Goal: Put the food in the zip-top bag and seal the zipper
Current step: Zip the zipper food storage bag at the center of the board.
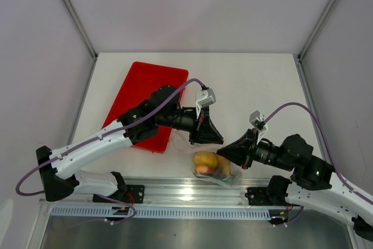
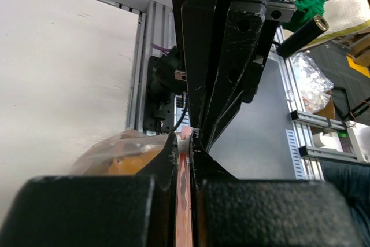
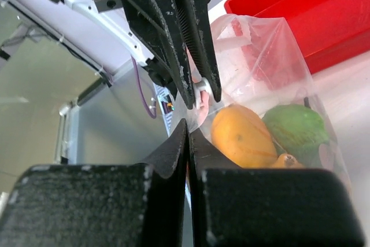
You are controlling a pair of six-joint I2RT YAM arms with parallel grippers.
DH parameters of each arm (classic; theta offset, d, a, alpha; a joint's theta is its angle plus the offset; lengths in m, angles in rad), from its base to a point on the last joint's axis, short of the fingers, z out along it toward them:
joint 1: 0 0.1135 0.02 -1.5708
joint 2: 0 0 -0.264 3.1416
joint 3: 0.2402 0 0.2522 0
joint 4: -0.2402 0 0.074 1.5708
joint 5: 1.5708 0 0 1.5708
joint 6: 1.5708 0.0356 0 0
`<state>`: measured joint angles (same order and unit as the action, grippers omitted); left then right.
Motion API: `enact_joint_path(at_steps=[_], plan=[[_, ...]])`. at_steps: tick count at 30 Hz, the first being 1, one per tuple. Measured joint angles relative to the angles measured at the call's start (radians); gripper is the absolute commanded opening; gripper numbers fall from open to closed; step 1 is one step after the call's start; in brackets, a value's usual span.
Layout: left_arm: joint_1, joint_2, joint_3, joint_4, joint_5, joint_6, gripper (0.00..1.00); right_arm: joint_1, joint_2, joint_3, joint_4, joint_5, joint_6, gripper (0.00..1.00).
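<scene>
Two end effectors pinch the mouth of the filled zip-top bag at the front edge of the desk.
The left end effector is pressed together on the pinkish zipper. The right end effector is also pressed together on the bag's edge, almost tip to tip with it. A yellow mango and a green lime lie inside, near the red tray.

White table, pale lilac walls

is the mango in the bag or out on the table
In. The mango shows through the clear wall of the zip-top bag, next to the lime.
</scene>
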<state>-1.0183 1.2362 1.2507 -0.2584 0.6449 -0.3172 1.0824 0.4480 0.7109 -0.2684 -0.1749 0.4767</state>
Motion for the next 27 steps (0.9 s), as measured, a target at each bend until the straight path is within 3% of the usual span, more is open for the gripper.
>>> enact_joint_path(at_steps=[4, 8, 15, 17, 18, 19, 27], plan=[[0.001, 0.0, 0.0, 0.0, 0.024, -0.017, 0.01, 0.0, 0.0, 0.009, -0.014, -0.026, -0.058, 0.27], [0.006, 0.0, 0.0, 0.003, 0.04, -0.026, 0.01, 0.0, 0.008, 0.032, -0.019, -0.036, -0.1, 0.31], [0.013, 0.0, -0.002, 0.008, 0.074, -0.042, 0.01, -0.003, 0.061, 0.062, -0.021, -0.052, -0.135, 0.26], [0.013, 0.0, -0.004, 0.01, 0.078, -0.042, 0.0, -0.006, 0.076, 0.063, -0.019, -0.059, -0.138, 0.19], [0.013, 0.0, -0.006, 0.01, 0.082, -0.042, 0.01, -0.008, 0.08, 0.063, -0.018, -0.061, -0.138, 0.06], [0.013, 0.0, -0.008, 0.01, 0.088, -0.043, 0.01, -0.011, 0.084, 0.063, -0.019, -0.062, -0.142, 0.0], [0.016, 0.0, -0.015, 0.016, 0.096, -0.047, 0.02, -0.04, 0.094, 0.063, -0.024, -0.075, -0.109, 0.0]])
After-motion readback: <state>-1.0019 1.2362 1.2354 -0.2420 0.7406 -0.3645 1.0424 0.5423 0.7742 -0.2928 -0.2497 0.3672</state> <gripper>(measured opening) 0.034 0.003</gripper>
